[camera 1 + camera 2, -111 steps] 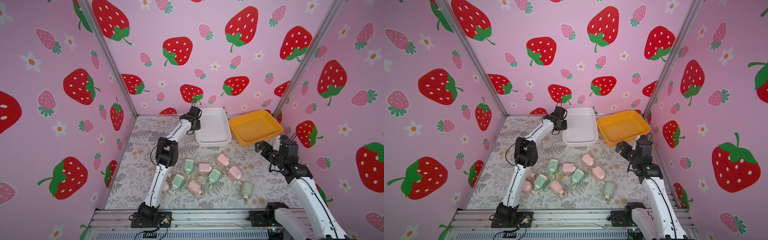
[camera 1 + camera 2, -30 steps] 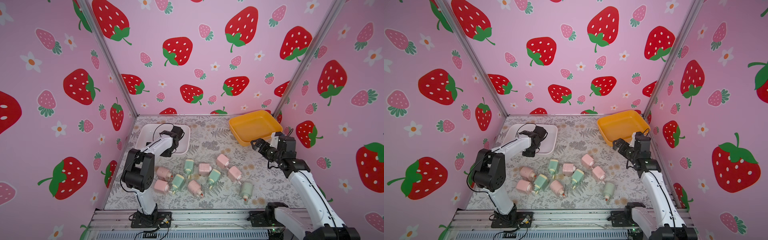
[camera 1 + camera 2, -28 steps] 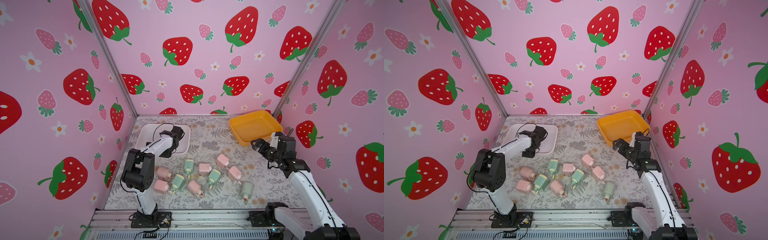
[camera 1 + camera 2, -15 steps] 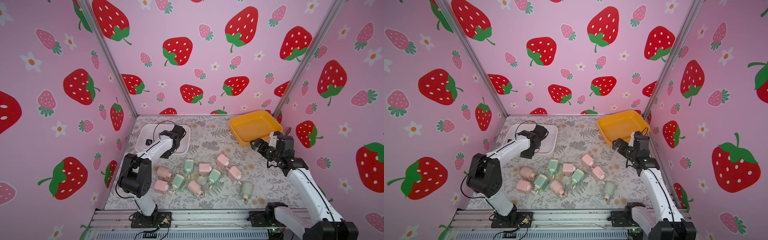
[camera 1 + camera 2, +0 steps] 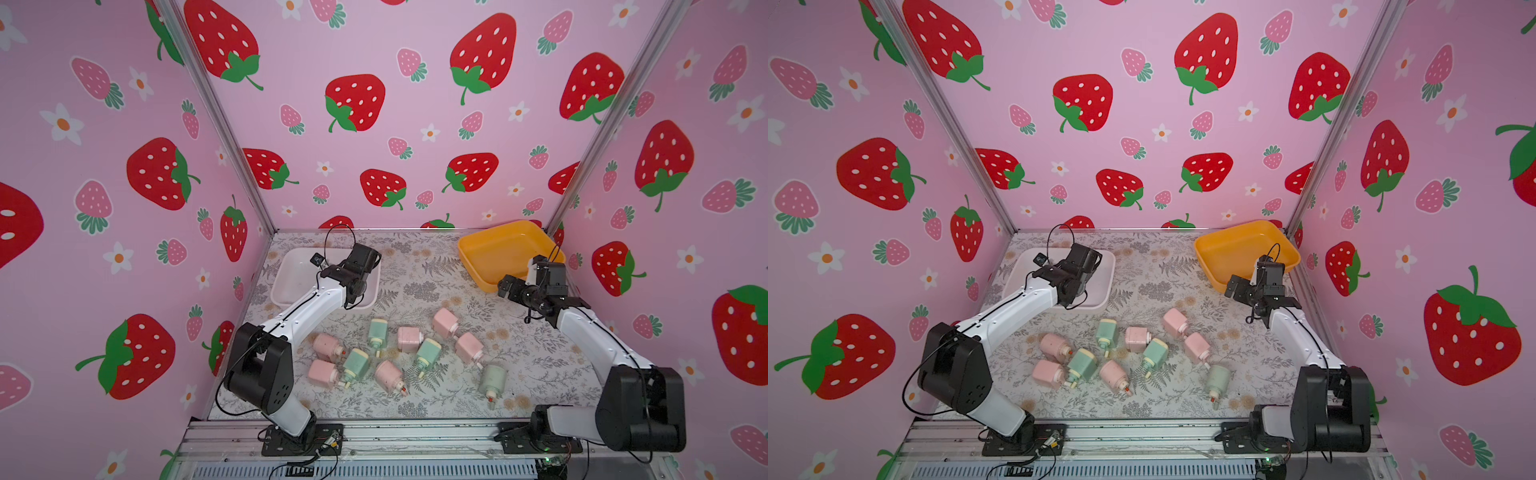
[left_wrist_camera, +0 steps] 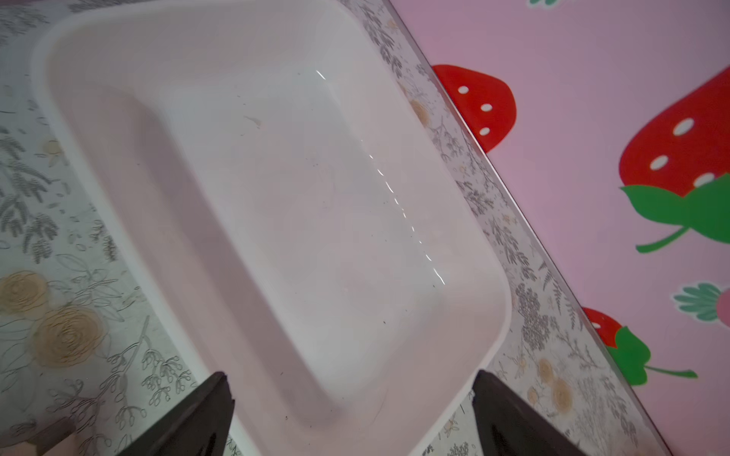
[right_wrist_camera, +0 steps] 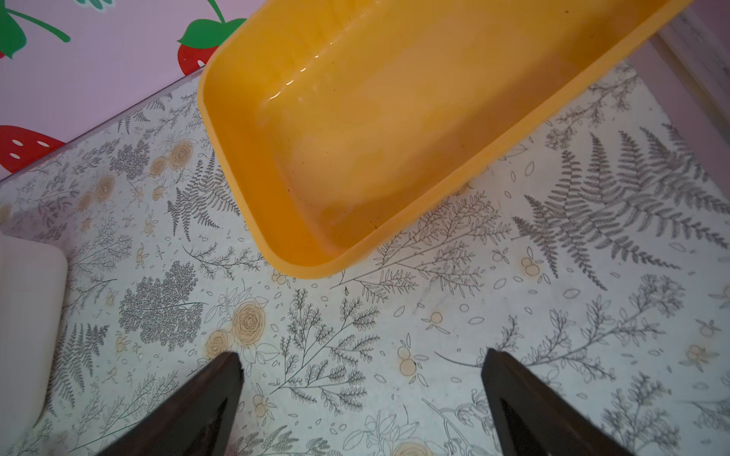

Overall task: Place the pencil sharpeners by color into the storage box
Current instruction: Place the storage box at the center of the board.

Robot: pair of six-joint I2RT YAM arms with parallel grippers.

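Ten pencil sharpeners (image 5: 409, 338) lay loose on the near-middle mat (image 5: 415, 266), pink and mint mixed, none sorted. Beyond them the left gripper (image 6: 350, 377), jaws wide and empty, hovered at the white tray (image 6: 276, 197). The right gripper (image 7: 361, 355), equally wide and empty, faced the orange tray (image 7: 355, 118). The trays stood well apart, presumably one per colour.

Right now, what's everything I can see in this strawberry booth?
Pink pencil sharpeners: six, pale pink, scattered mid-table.
Green pencil sharpeners: four, mint green, mixed among the pink.
White tray: one, white, far left, empty.
Orange tray: one, orange-yellow, far right corner, empty.
Table cover: one, grey floral print, under everything.
Walls: three, pink strawberry print, surrounding.
Left gripper: one, black, open, over the white tray's edge.
Right gripper: one, black, open, near the orange tray.
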